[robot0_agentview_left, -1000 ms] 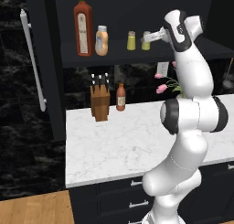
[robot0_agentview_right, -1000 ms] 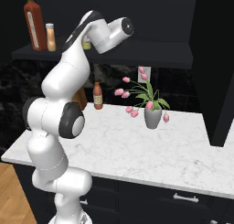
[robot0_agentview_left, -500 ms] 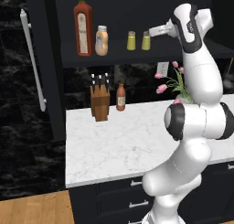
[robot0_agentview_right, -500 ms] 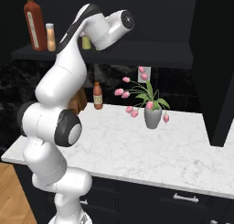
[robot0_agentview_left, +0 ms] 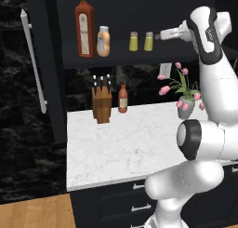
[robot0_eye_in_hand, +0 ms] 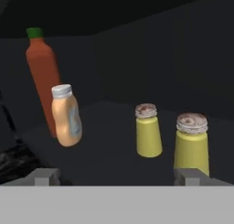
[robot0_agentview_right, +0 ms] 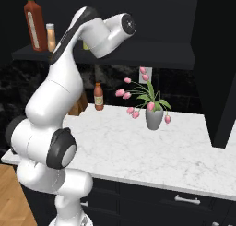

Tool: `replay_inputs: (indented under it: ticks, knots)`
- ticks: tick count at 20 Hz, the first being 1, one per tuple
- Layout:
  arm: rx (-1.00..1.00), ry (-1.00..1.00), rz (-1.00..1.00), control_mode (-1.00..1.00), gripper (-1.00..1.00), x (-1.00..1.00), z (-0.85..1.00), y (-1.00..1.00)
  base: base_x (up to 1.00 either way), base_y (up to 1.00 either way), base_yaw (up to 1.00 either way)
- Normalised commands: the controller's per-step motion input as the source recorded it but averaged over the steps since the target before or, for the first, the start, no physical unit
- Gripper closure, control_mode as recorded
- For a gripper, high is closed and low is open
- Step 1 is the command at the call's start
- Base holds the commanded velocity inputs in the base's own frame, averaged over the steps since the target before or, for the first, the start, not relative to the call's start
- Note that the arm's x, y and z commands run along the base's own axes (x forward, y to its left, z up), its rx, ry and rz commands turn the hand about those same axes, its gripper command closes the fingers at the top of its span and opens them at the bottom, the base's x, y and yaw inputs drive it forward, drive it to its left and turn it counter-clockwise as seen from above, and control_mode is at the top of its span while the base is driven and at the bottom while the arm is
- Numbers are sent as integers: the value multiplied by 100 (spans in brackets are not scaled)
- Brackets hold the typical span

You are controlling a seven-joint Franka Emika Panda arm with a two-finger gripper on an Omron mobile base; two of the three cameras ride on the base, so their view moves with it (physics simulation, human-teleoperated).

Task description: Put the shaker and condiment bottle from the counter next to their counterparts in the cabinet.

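Observation:
On the black cabinet's shelf (robot0_agentview_left: 116, 57) stand, left to right, the tall red green-capped bottle (robot0_agentview_left: 84, 27), the peach condiment bottle (robot0_agentview_left: 103, 41), a yellow shaker (robot0_agentview_left: 133, 41) and the yellow-green shaker (robot0_agentview_left: 148, 41). My gripper (robot0_agentview_left: 161, 36) hovers just right of that last shaker, open and holding nothing. The hand view looks along the shelf: my gripper (robot0_eye_in_hand: 118, 178) is low in front, the shaker (robot0_eye_in_hand: 192, 144) closest, its twin (robot0_eye_in_hand: 148, 131) beside it. Further left are the condiment bottle (robot0_eye_in_hand: 67, 122) and the red bottle (robot0_eye_in_hand: 43, 77).
The cabinet door with its long white handle (robot0_agentview_left: 32, 59) hangs open at the left. On the marble counter (robot0_agentview_left: 121, 148) sit a knife block (robot0_agentview_left: 102, 106), a slim red-brown bottle (robot0_agentview_left: 122, 99) and a vase of pink tulips (robot0_agentview_right: 154, 119). Dark drawers lie below.
The arm's upper links have sunk and leaned further over while the hand stays just right of the shakers. Bottles and shakers have not moved, and the jaws remain open.

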Motion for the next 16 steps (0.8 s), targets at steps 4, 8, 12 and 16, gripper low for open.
replay_inputs:
  ticks: [4, 8, 12, 16]
  knots:
    - [11, 0, -9, -100, -100, -83, 0, -2, 0, 0, 0]
    - [13, 0, -16, -100, -100, -97, 0, -9, 0, 0, 0]
    - [13, 0, -17, -100, -100, -99, 0, -5, 0, 0, 0]
    - [14, 0, -18, -100, -100, -100, 0, 0, 0, 0, 0]
